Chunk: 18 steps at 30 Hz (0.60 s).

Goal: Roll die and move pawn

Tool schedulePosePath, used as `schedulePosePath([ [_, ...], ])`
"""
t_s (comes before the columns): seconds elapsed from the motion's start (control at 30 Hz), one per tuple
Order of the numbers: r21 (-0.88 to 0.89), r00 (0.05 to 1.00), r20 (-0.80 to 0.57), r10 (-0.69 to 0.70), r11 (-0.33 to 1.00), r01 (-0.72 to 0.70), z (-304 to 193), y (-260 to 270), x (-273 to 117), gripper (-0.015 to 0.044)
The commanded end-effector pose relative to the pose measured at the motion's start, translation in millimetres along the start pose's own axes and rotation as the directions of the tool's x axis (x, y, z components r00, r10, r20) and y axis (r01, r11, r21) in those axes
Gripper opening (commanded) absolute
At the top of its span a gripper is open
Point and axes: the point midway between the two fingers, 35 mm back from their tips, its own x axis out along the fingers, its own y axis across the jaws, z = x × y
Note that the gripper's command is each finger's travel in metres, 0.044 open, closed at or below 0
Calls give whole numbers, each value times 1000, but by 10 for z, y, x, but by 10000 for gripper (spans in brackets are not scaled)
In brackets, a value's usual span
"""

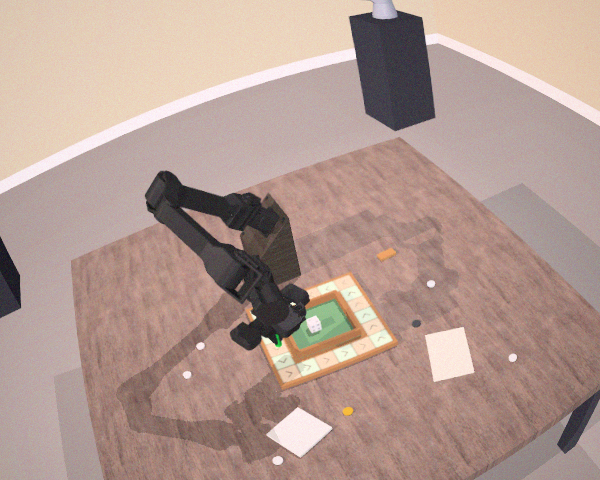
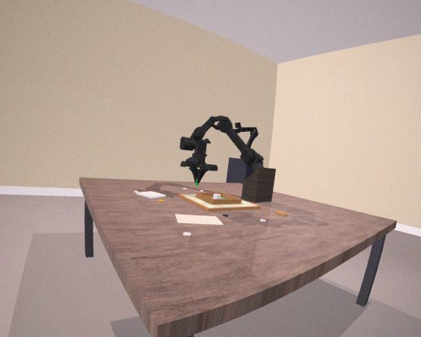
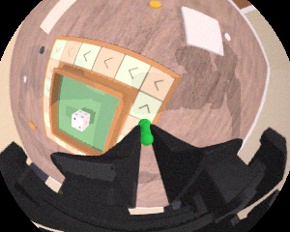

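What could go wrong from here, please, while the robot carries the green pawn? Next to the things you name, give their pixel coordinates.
The green pawn (image 1: 278, 341) (image 2: 196, 182) (image 3: 146, 132) is held only at the narrow tips of the end effector (image 1: 278, 335) (image 2: 196, 181) (image 3: 145, 128), so it might slip or tilt. It hangs above the board (image 1: 336, 356) (image 2: 232, 208) (image 3: 108, 62), so releasing too high could make it fall over. Lowering near the tray wall (image 1: 336, 345) (image 2: 217, 200) (image 3: 117, 113) could bump the tray.

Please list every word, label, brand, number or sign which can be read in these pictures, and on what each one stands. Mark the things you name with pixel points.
No words, labels, brands or numbers are readable.
">" or "^"-like arrow marks: on squares of the board (image 1: 338, 363) (image 2: 232, 208) (image 3: 150, 60).
Dots, not numerals: on the die (image 1: 313, 324) (image 2: 217, 196) (image 3: 80, 120); too blurred to count surely.
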Motion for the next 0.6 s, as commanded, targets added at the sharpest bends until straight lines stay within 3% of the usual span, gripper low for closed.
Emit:
schedulePosePath([
  [0.0,0,1000,2,-8,1000,8,42,-43,57,0],
  [0.27,-1,1000,1,-10,1000,10,38,-47,369,0],
  [0.57,-1,1000,1,-10,1000,10,38,-47,385,0],
])
